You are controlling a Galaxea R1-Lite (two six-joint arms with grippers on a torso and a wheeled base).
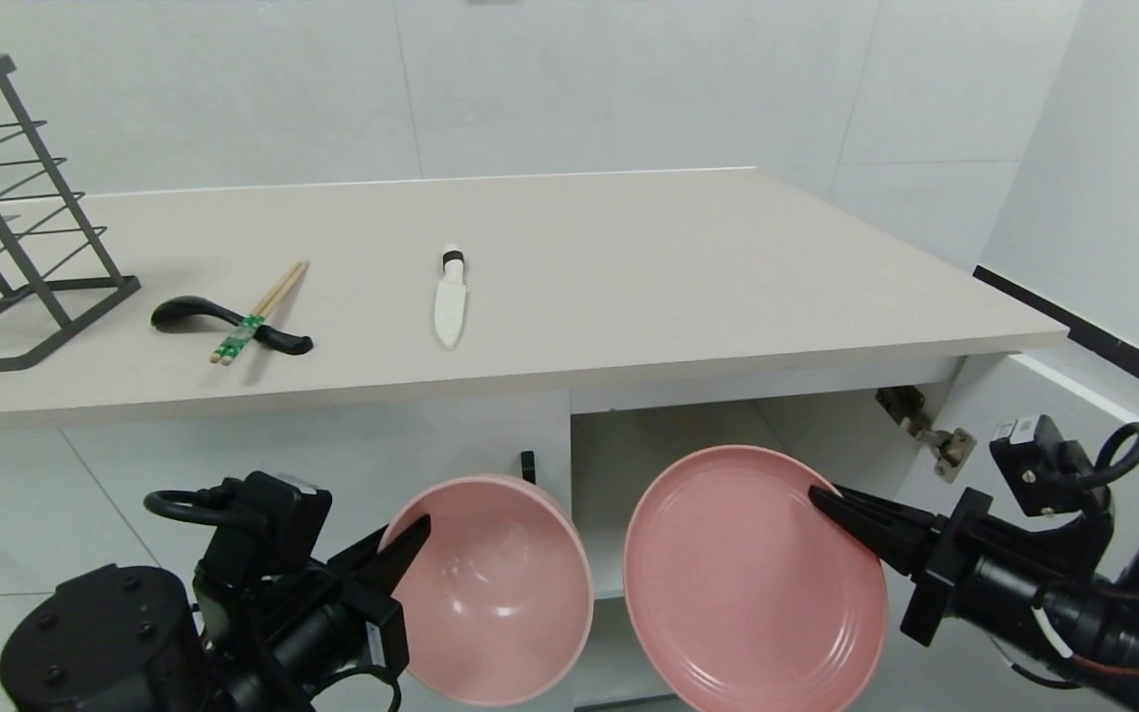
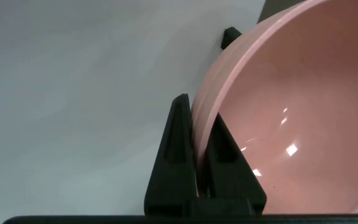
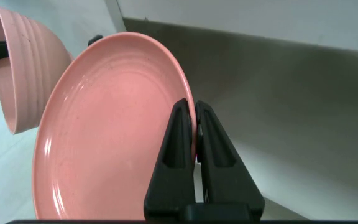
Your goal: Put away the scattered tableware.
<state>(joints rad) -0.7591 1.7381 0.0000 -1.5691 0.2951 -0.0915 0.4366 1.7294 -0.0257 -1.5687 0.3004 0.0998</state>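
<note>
pink bowl [image 1: 490, 593] and pink plate [image 1: 747, 593] held tilted; spoon [image 1: 181, 314], chopsticks [image 1: 265, 307], knife [image 1: 450, 302] on counter [image 1: 678, 267].

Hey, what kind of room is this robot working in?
Most likely a kitchen, or a mock-up of one. A pale countertop runs along tiled walls, with an open cabinet under it. A black dish rack stands on it, near a spoon, chopsticks and a knife.

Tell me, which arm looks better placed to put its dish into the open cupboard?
Right, probably: the right gripper holds the plate directly before the open cupboard; the left gripper holds its bowl beside it.
</note>
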